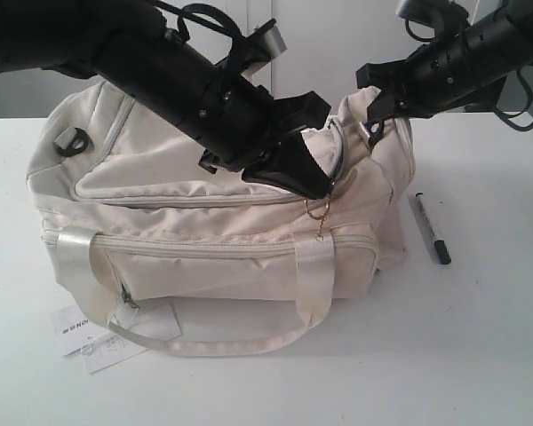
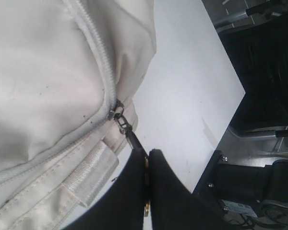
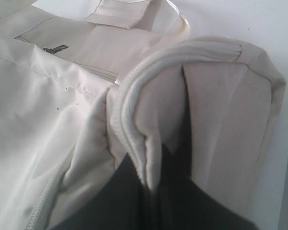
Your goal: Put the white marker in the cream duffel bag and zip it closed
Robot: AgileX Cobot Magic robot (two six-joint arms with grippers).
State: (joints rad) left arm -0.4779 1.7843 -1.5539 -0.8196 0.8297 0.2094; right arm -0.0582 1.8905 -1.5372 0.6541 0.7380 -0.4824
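The cream duffel bag [image 1: 186,231] lies across the middle of the white table. The white marker [image 1: 429,228], black cap toward the front, lies on the table just right of the bag, outside it. My left gripper [image 1: 315,188] reaches across the bag's top and is shut on the zipper pull [image 2: 129,136]; the slider [image 2: 114,110] sits near the bag's right end, and the gold charm [image 1: 318,215] hangs below. My right gripper [image 1: 373,124] is shut on a fold of the bag's end fabric [image 3: 151,163], holding it up.
White paper tags [image 1: 84,335] lie by the bag's front left corner. A strap handle [image 1: 313,284] droops over the front. A black D-ring [image 1: 71,140] sits at the left end. The left wrist view shows the table's edge [image 2: 225,120] with dark equipment beyond.
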